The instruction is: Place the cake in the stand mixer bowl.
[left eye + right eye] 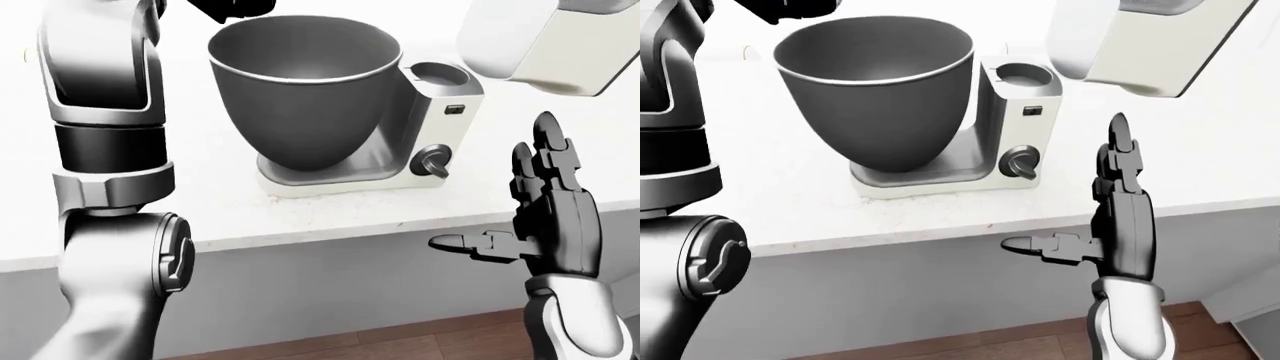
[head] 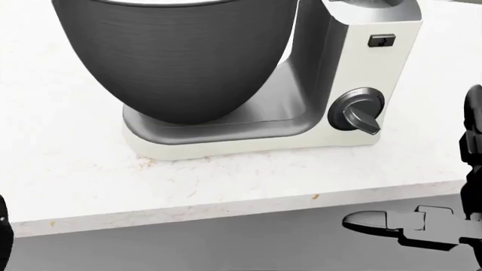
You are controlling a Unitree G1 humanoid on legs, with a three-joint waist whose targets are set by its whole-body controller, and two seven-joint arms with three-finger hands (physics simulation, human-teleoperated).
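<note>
The stand mixer (image 1: 444,112) sits on the white counter with its dark grey bowl (image 1: 305,112) upright; no cake shows in the part of the bowl's inside that I see. Its white head (image 1: 530,41) is tilted up at the top right. My left arm (image 1: 100,112) rises along the left of the left-eye view, and my left hand (image 1: 235,7) is a dark shape above the bowl's rim, cut off by the top edge. No cake is visible in any view. My right hand (image 1: 485,184) is open with fingers upright and thumb pointing left, in front of the counter edge to the mixer's right.
The white counter (image 1: 200,202) runs across the views, its edge (image 2: 226,212) just below the mixer's base. The mixer's dark speed knob (image 2: 360,116) faces me. A wooden floor (image 1: 400,349) shows at the bottom, under the grey cabinet face (image 1: 330,292).
</note>
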